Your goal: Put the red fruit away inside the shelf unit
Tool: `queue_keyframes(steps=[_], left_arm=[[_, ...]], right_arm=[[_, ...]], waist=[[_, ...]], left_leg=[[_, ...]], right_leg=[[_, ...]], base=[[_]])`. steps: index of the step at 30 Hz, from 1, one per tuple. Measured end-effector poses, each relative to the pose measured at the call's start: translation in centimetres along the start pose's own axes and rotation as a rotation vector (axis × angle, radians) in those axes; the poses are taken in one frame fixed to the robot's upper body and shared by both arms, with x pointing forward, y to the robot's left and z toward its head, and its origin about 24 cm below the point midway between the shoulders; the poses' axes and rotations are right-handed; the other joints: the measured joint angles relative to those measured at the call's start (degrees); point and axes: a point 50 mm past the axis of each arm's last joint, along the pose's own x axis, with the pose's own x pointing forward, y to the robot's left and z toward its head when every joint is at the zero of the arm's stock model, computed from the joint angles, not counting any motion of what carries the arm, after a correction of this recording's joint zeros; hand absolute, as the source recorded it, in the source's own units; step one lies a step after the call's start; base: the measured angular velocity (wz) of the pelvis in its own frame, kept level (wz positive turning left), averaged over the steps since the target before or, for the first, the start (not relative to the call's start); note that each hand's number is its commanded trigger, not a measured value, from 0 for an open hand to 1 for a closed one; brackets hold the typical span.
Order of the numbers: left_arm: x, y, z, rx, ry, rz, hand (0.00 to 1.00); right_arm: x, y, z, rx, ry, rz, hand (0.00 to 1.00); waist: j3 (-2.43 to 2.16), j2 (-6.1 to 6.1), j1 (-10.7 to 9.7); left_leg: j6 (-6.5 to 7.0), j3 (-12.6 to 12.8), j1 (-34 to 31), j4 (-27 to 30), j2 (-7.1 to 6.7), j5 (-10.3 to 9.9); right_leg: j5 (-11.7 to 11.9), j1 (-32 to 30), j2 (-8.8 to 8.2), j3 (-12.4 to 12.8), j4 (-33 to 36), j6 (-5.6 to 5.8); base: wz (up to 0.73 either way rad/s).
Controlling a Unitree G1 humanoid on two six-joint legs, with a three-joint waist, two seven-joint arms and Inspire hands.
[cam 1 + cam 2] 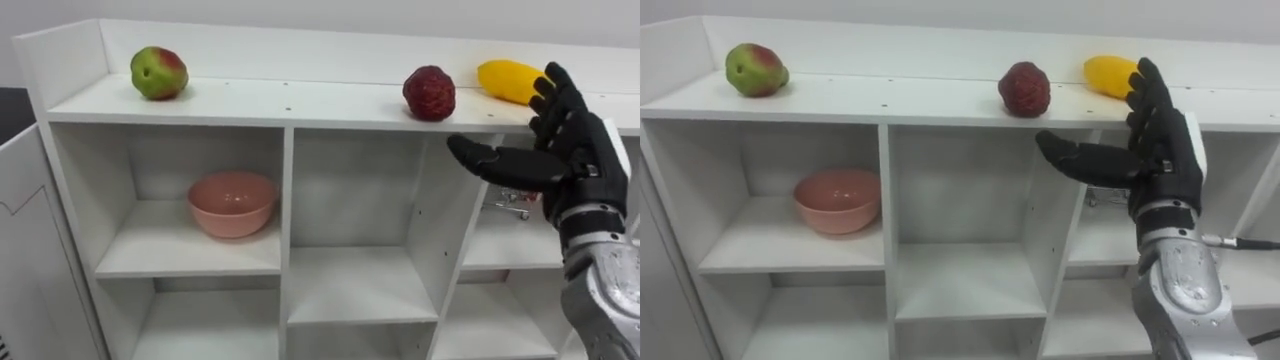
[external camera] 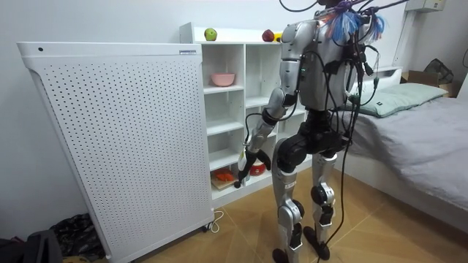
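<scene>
You see three fruits on the top shelf of the closet. A green-red apple lies near the left end. A dark red fruit sits close to the front edge, and a yellow fruit lies just beside it, further back. Between the apple and the dark red fruit the shelf is bare. This shelf has a low wall at the back and at the left, and its front is open.

Your right robot hand is raised before the shelf with the fingers spread wide and holds nothing. Its fingertips overlap the yellow fruit.

A pink bowl stands in the upper left compartment.

In the room view, the left robot hand hangs low by the lower shelves; you cannot tell its state.
</scene>
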Motion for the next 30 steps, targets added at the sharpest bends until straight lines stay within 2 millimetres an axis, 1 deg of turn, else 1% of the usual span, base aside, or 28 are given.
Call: queue_keyframes(steps=[3,7,13,15,17,20,30], left_arm=[[0.0,0.1,0.1,0.002,-0.003,0.003,0.00],[0.0,0.5,0.4,0.006,-0.017,0.015,0.00],[0.0,1.3,1.0,-0.004,-0.041,0.036,0.00],[0.0,1.5,1.5,-0.006,-0.052,0.040,0.00],[0.0,1.5,1.5,-0.005,-0.052,0.040,0.00],[0.0,1.5,1.5,-0.005,-0.052,0.040,0.00],[0.0,1.4,1.5,-0.005,-0.048,0.027,0.00]], right_arm=[[0.6,0.3,1.0,0.017,-0.031,0.006,0.00],[0.9,0.7,1.3,0.024,-0.038,0.021,0.00],[0.9,0.7,1.4,-0.002,-0.046,0.019,0.00],[1.0,0.3,1.6,-0.019,-0.052,0.018,0.00],[1.1,0.2,1.8,-0.026,-0.058,0.018,0.00],[1.2,0.2,2.0,-0.027,-0.065,0.019,0.00],[1.3,0.3,1.2,-0.046,-0.018,0.061,0.00]], waist=[[-0.08,-0.13,0.0],[-0.13,-0.25,0.4],[-0.17,-0.67,1.1],[-0.16,-0.96,1.6],[-0.23,-1.10,1.6],[-0.19,-1.21,1.5],[-0.12,-1.31,1.6]], left_leg=[[0.00,-0.6,0.1,0.0,0.01,0.0],[-0.01,-0.7,0.0,-0.1,0.02,0.0],[-0.02,-0.7,-0.1,0.1,0.04,0.0],[-0.04,-0.7,-0.1,0.1,0.04,0.0],[-0.04,-0.7,-0.1,0.1,0.04,0.0],[-0.04,-0.8,-0.5,0.3,0.04,0.0],[-0.04,-0.8,-0.5,0.4,0.02,0.0]], right_leg=[[0.0,0.1,0.03,-0.4,0.0,0.00],[0.0,0.0,0.02,-0.6,-0.1,0.00],[0.0,0.0,0.00,-0.6,-0.1,0.00],[0.0,0.0,0.00,-0.6,-0.1,0.00],[0.0,0.0,0.01,-0.6,-0.1,0.00],[0.0,0.0,-0.08,-1.1,-0.1,0.00],[0.0,-0.2,-0.11,-1.3,-0.1,0.00]], base=[[0.08],[0.01],[0.00],[0.00],[0.00],[0.02],[0.01]])
